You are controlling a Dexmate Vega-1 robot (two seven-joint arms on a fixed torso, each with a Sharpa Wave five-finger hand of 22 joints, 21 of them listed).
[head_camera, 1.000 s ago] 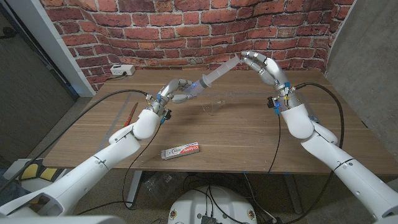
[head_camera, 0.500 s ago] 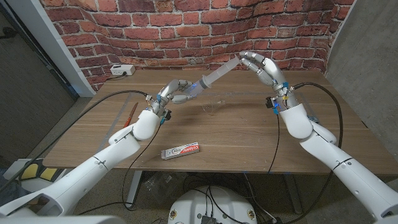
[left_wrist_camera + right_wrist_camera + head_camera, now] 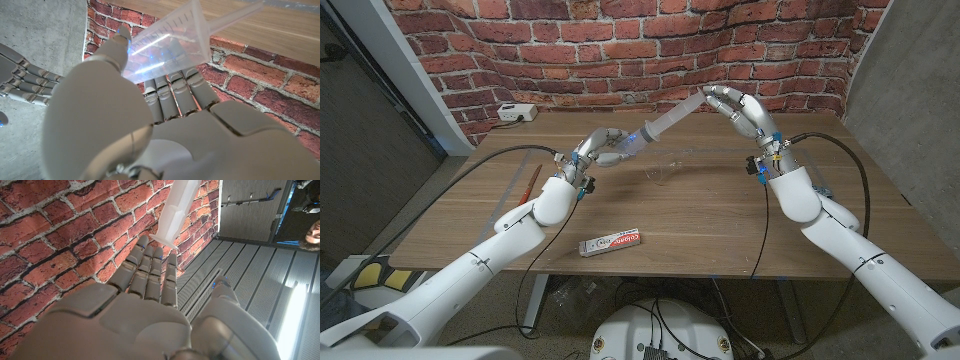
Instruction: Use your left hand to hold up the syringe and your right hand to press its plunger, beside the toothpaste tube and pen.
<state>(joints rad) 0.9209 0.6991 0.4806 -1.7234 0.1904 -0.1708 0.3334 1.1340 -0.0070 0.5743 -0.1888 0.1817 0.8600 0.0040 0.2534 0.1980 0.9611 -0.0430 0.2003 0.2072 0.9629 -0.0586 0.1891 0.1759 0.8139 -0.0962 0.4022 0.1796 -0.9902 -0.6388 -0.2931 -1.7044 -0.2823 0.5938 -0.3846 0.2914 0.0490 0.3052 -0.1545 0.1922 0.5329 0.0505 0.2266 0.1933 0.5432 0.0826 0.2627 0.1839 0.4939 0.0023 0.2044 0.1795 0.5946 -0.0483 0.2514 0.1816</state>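
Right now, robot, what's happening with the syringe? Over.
Left hand holds syringe up, tilted. Right hand fingertips at plunger end. Toothpaste tube on the table, out of the way.

Left hand (image 3: 603, 147) raised above worktop, arm reaching in from lower left, fingers (image 3: 172, 95) curled around syringe (image 3: 665, 124) barrel. Right hand (image 3: 745, 109) raised opposite, fingers (image 3: 150, 270) extended together, tips against plunger end.

Glossy white arms with black cables end in grey, segmented-fingered left hand (image 3: 601, 147) and right hand (image 3: 744, 107).
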